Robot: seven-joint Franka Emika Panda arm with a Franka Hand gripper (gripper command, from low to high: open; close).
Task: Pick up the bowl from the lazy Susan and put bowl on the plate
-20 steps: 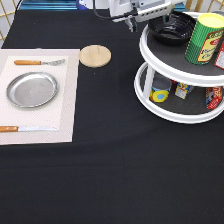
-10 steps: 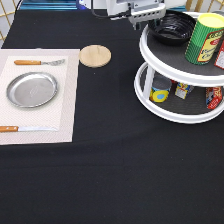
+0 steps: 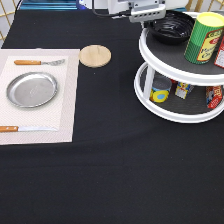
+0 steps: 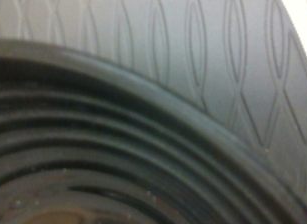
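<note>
Wrist view only: ribbed black inner wall of bowl (image 4: 82, 150), patterned grey tray beyond. Exterior view, near to far: plate (image 3: 31, 90) bare on placemat (image 3: 67, 100) at left; lazy Susan (image 3: 150, 97) at right, bowl (image 3: 172, 26) on top tier, touching gripper (image 3: 146, 19) at its left rim. Finger spread: nearly shut.

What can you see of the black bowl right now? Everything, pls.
The bowl is round, glossy black, plastic-looking and shallow, with concentric ridges stepping down inside its wide rim. It sits upright on the dark grey top tier of the lazy Susan, at the exterior view's top right, beside a green can. The claw is at its rim on the exterior view's left side; it has closed on the rim. The bowl looks empty.
</note>
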